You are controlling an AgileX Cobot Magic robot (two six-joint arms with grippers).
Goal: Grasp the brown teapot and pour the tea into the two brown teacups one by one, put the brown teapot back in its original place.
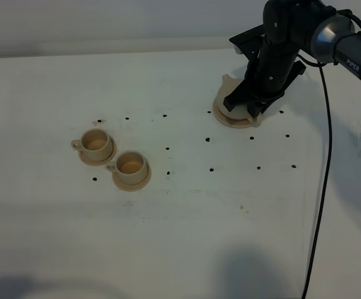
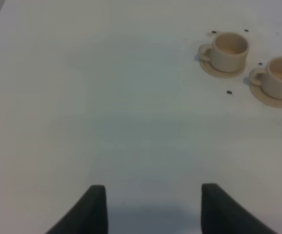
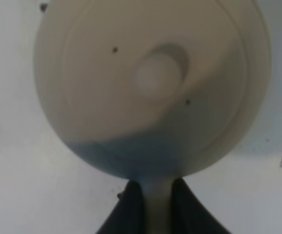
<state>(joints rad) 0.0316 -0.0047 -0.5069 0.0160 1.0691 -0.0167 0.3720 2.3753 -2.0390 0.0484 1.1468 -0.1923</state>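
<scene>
Brown teapot (image 3: 150,83) clamped by its handle
Right gripper (image 3: 156,190) is closed tight on the handle, pot resting on its saucer (image 1: 221,117); the two brown teacups (image 1: 131,164) sit well away leftward; left gripper (image 2: 153,204) gapes empty.

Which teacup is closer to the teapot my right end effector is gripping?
The front teacup, lower right of the pair in the high view; its twin sits farther left from the teapot.

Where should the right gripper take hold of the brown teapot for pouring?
Grip the brown teapot by its loop handle, coming from above on the side opposite the spout: the belly is too wide for the jaws, the handle a narrow strip. The right gripper is shut on it.
</scene>
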